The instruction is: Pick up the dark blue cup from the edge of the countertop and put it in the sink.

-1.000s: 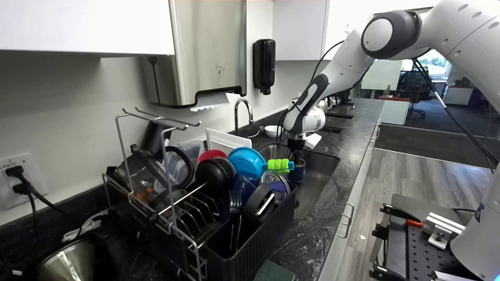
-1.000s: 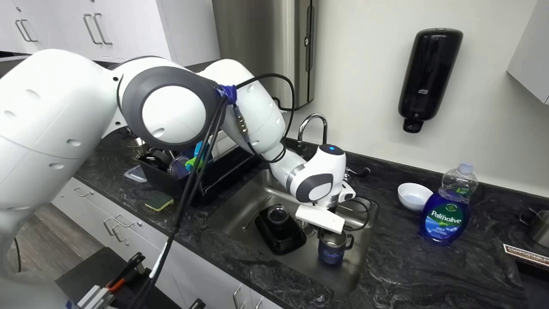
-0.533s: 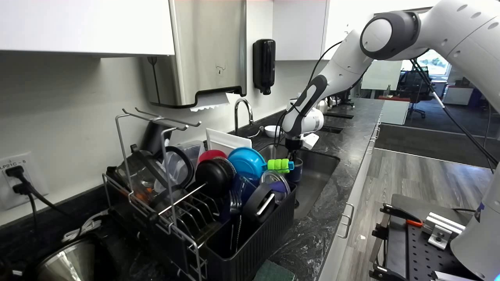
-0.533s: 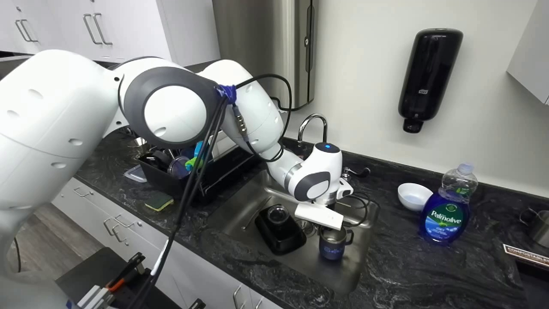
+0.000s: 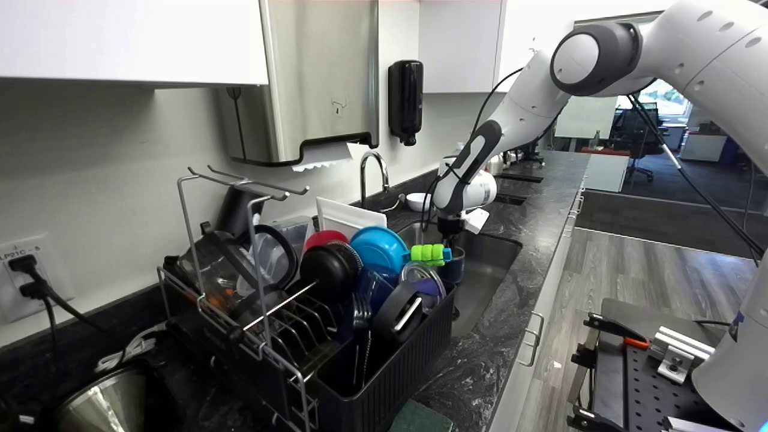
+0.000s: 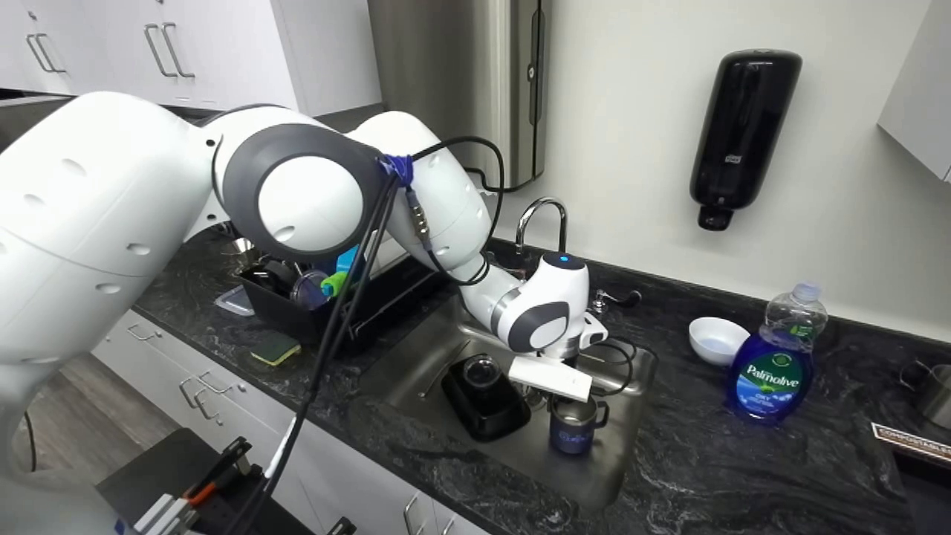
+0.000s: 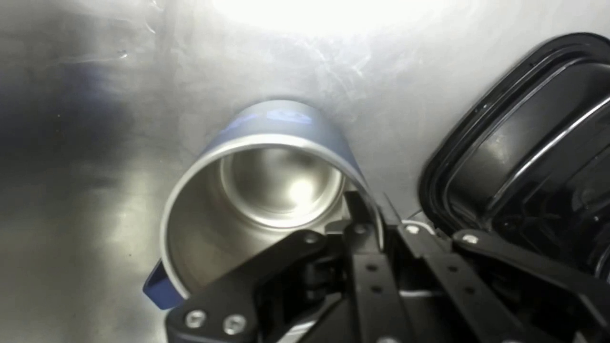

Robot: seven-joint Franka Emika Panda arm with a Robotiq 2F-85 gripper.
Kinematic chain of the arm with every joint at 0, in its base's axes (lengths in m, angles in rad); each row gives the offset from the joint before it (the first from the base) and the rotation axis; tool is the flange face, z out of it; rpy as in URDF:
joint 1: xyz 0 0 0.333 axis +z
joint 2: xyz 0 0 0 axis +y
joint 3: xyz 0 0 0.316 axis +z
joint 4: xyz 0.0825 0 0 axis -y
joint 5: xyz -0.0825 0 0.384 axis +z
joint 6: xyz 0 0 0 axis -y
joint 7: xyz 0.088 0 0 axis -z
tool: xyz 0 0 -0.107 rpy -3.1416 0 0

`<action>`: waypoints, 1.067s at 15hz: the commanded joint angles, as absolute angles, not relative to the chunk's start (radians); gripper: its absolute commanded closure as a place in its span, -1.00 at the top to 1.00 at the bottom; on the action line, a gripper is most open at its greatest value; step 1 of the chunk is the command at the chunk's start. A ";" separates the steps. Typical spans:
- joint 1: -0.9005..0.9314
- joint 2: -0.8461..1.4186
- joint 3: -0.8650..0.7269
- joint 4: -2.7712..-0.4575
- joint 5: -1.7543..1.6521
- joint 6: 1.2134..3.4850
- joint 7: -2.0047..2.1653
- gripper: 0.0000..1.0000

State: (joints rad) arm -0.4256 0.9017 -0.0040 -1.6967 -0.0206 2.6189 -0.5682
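The dark blue cup (image 6: 572, 435) is inside the metal sink (image 6: 553, 475), roughly upright with its open mouth up. It also shows in an exterior view (image 5: 457, 270), partly behind the dish rack's items, and in the wrist view (image 7: 281, 119), with its steel inside and its handle at the lower left. My gripper (image 7: 371, 205) pinches the cup's rim, one finger inside the cup and one outside. In an exterior view the gripper (image 5: 450, 237) points down into the sink. I cannot tell whether the cup's base touches the sink floor.
A black tray (image 7: 514, 157) lies in the sink beside the cup; it also shows in an exterior view (image 6: 487, 416). A crowded dish rack (image 5: 264, 336), the faucet (image 6: 562, 223), a white bowl (image 6: 718, 340), a soap bottle (image 6: 771, 371) and a sponge (image 6: 276, 348) surround the sink.
The gripper and the cup have barely moved in either exterior view. The arm's elbow has come down a little.
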 commanded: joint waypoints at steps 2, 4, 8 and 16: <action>-0.425 0.918 -0.004 -1.679 -0.044 2.626 -0.568 -0.96; -0.428 0.917 -0.001 -1.682 -0.047 2.625 -0.573 -0.91; -0.422 0.903 -0.008 -1.696 -0.055 2.633 -0.568 -0.06; -0.408 0.731 -0.022 -1.825 -0.070 2.638 -0.545 0.98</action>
State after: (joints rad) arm -0.4236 0.8307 -0.0070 -1.7208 -0.0550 2.6264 -0.5672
